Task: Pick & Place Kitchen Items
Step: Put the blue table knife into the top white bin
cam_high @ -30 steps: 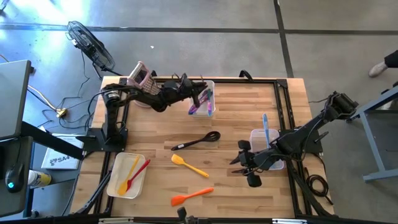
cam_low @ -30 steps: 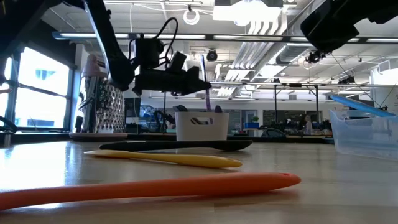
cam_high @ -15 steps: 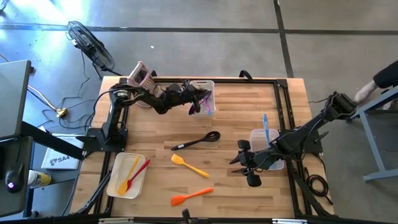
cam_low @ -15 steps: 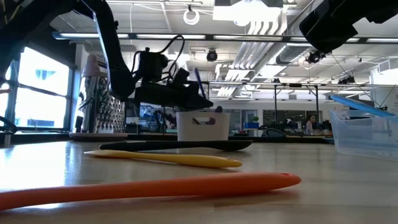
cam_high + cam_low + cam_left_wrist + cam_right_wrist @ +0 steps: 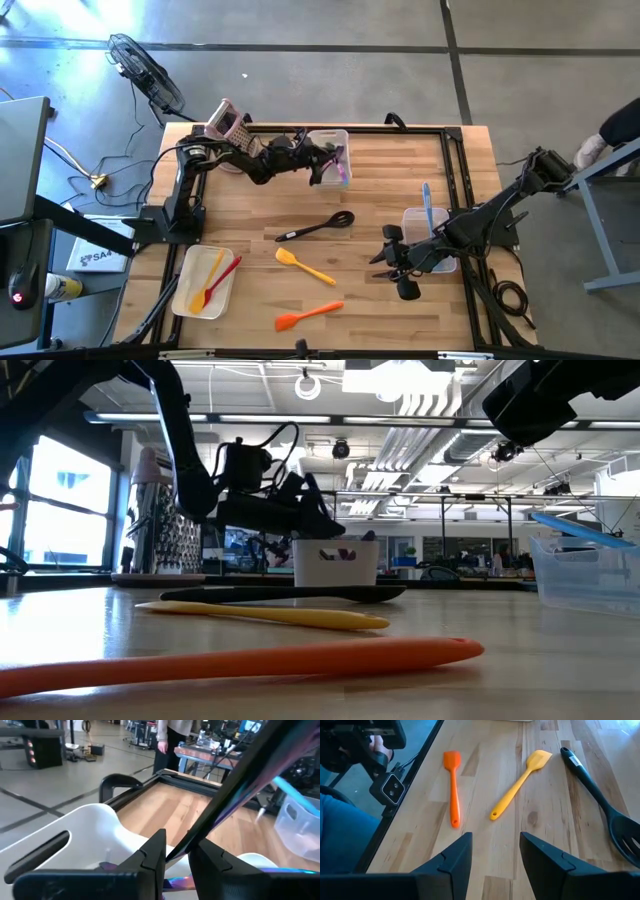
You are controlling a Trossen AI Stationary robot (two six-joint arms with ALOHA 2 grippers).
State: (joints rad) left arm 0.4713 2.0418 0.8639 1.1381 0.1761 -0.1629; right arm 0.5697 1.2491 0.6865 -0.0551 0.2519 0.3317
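Note:
My left gripper (image 5: 322, 163) is shut on a purple utensil (image 5: 235, 785) over the white bin (image 5: 330, 140) at the table's far middle; in the low view (image 5: 330, 525) it hangs just above the bin's rim. My right gripper (image 5: 386, 262) is open and empty above the table's near right, beside the clear bin (image 5: 418, 235) that holds a blue utensil (image 5: 427, 203). A black slotted spoon (image 5: 315, 226), a yellow spatula (image 5: 303, 266) and an orange spatula (image 5: 310, 314) lie flat on the table; the right wrist view shows the same orange (image 5: 452, 785), yellow (image 5: 520, 775) and black (image 5: 600, 785) ones. My left gripper pinches the purple utensil's slim handle (image 5: 192, 842) between its two fingers. The fingers come nearly level from the table's left and lie across the handle. The utensil slants away past the fingers over the bin; whether its end rests in the bin is hidden.
A white tray (image 5: 187, 293) at the near left holds a yellow and a red utensil. A pink box grater (image 5: 228, 122) stands at the far left behind my left arm. A black frame runs around the table's edges. A person stands beyond the table's right edge.
My left gripper has tipped down and sunk lower, still shut. The purple utensil, which stood upright above the white bin, now slants low over the bin's rim.

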